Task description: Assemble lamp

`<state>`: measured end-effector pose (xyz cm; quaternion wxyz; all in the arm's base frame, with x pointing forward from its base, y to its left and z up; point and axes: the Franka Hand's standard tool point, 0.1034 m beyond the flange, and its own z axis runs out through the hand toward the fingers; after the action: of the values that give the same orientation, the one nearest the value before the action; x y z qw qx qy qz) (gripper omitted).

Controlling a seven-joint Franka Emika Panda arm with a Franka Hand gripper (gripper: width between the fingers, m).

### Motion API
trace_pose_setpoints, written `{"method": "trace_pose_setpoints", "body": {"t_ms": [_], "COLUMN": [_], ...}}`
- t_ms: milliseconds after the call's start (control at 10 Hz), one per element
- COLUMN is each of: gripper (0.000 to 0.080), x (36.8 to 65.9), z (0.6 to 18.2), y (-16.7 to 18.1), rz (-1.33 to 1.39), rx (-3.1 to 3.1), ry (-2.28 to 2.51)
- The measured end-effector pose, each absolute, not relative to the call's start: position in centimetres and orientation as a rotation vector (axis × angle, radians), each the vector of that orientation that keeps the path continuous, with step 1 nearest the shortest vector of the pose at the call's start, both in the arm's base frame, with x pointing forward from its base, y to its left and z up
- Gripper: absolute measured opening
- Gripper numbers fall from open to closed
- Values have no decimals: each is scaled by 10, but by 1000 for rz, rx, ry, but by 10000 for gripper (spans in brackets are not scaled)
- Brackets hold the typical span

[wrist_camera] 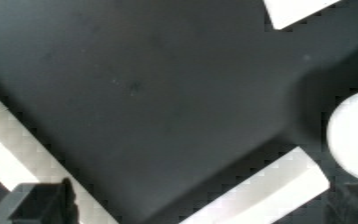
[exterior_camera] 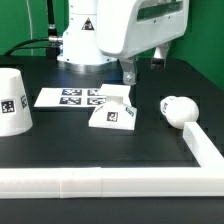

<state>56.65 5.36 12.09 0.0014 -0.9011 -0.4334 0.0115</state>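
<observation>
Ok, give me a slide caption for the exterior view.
Gripper hangs near the base; shade and bulb sit apart on either side.

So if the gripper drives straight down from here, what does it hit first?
Probably bare table, between the lamp base and the bulb; the gripper looks clear of both, though depth is uncertain.

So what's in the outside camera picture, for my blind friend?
A white robot arm hangs its dark fingers over a black table with three loose white lamp parts. The blocky base sits mid-table, the round bulb on the exterior view's right, the cone shade on its left. A marker board and a white rail lie nearby.
</observation>
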Motion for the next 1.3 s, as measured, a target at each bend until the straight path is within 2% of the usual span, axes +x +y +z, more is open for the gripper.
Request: {"method": "trace_pose_setpoints", "body": {"t_ms": [500,700,1000,1300], "gripper": [700,700,700,700], "x": [565,531,496,500], "z": [120,111,104,105], "y": [52,35,19,22], "rz": [33,40,77,73], "rx": [-2828,-2833,-2840,-2891], "ry": [-1363,-1359,-1320,-1211]}}
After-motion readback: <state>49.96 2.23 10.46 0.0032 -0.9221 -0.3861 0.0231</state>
